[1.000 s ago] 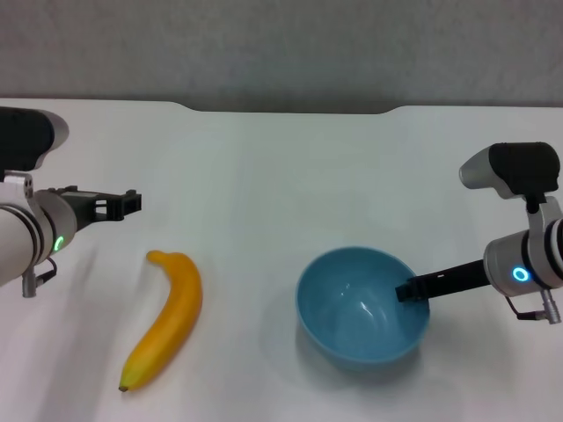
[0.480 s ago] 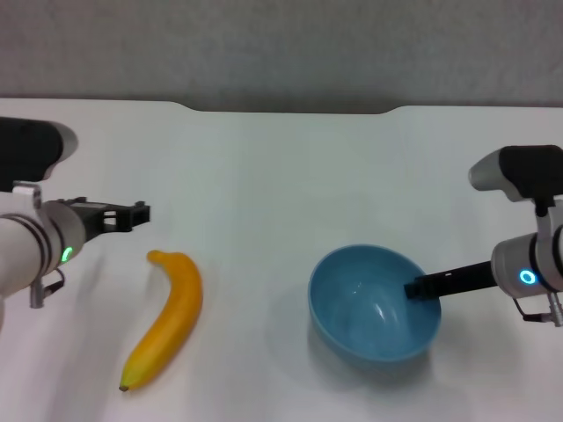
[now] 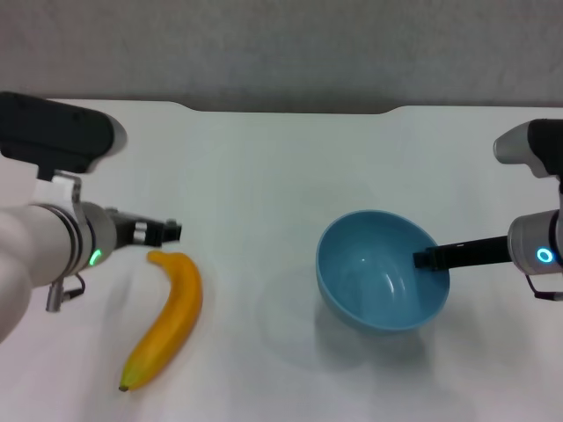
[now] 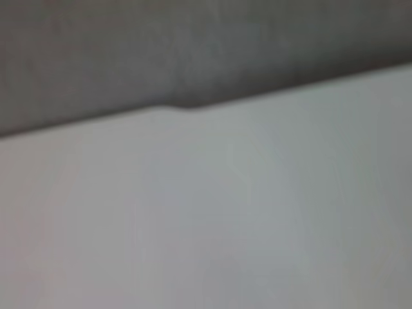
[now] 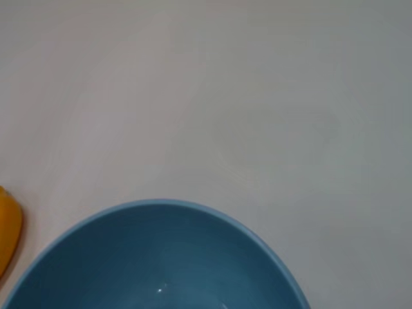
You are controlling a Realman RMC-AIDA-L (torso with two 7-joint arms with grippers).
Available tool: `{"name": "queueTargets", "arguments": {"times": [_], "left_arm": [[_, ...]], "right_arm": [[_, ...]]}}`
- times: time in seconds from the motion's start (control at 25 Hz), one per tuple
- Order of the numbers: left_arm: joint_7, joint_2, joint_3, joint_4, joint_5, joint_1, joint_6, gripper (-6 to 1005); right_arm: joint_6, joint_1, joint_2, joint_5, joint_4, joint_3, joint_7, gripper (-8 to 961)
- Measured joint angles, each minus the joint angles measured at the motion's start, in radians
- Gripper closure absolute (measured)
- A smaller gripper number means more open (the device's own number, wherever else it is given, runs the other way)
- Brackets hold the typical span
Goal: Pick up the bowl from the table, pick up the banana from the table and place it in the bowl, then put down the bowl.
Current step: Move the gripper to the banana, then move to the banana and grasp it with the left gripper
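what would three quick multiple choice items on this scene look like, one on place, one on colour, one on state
1. Where is the banana?
A. in the bowl
B. on the table, on the robot's left
C. in the right gripper

2. What colour is the bowl?
A. light blue
B. red
C. white

3. What is the bowl's state?
A. upside down on the table
B. flat on the table, untouched
C. held at its rim by the right gripper, raised

Key: 1 B, it lies on the table by the left gripper; 2 A, blue inside and out; 3 C, its shadow sits apart below.

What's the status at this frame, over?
Right hand clamped on the bowl rim, bowl lifted off the table. Left hand above the banana's stem end, not gripping. Nothing in the way.
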Motion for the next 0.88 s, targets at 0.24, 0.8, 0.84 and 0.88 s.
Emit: {"name": "queueTargets", "arguments": {"times": [0.24, 0.8, 0.84, 0.88], "left_arm": [[0.035, 0.001, 0.039, 0.01, -0.055, -0.024, 0.089, 113], [0.035, -0.002, 0.121, 0.126, -0.11, -0.048, 0.028, 113], [0.035, -0.002, 0.121, 0.145, -0.11, -0.048, 0.016, 112], [0.035, -0.002, 0.121, 0.16, -0.11, -0.049, 0.006, 112]], "right_arm": [[-0.002, -0.015, -0.002, -0.002, -0.021, 0.008, 0.008, 920], [-0.002, -0.018, 0.001, 0.002, -0.038, 0.005, 0.007, 920], [-0.002, -0.018, 0.001, 0.002, -0.039, 0.003, 0.006, 920], [-0.001, -0.017, 0.001, 0.002, -0.039, 0.002, 0.005, 920]]}}
